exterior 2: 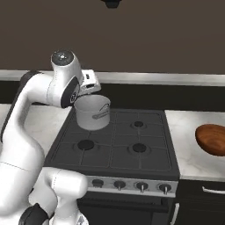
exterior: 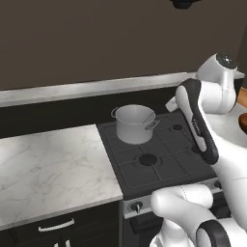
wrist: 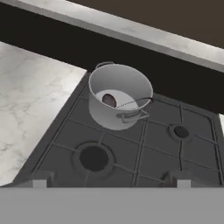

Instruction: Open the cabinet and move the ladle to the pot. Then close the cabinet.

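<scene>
**Ladle in pot; cabinet not yet closed, by judgement**

Simulated kitchen; dark brown wall behind, a grey ledge along it; white marble counter (exterior: 48, 164) to the left of a black gas stove (exterior 2: 118, 145) with four burners and a row of knobs (exterior 2: 141, 186) on its front; black base cabinet (exterior: 58, 226) with a short silver handle under the counter.

The pot (wrist: 119, 98), plain silver-grey with two small loop handles, stands upright on the rear left burner; placed there so the ladle can be dropped straight in from above. In the hand view a ladle (wrist: 114, 100) lies inside it: dark oval bowl on the pot floor, thin wire-like handle leaning up and over the right rim. Judgement: the transfer step is done; the ladle rests on its own, nothing touching it.

Gripper (wrist: 109, 181): the two light grey finger tips stand far apart at the bottom of the hand view, spread wide, nothing between them; held above the front of the stove and looking down and forward at the pot, well apart from it.

A brown rounded object (exterior 2: 212, 139), kind unclear, lies on the counter right of the stove; not part of the task.

The cabinet itself is low, under the counter right of the stove; a dark shape (exterior 2: 112, 3) at the top edge of both base views cannot be identified. Judgement: what remains is closing the cabinet; the arm must go down and to the right toward it; risk is swinging the elbow past the pot and knocking it.
</scene>
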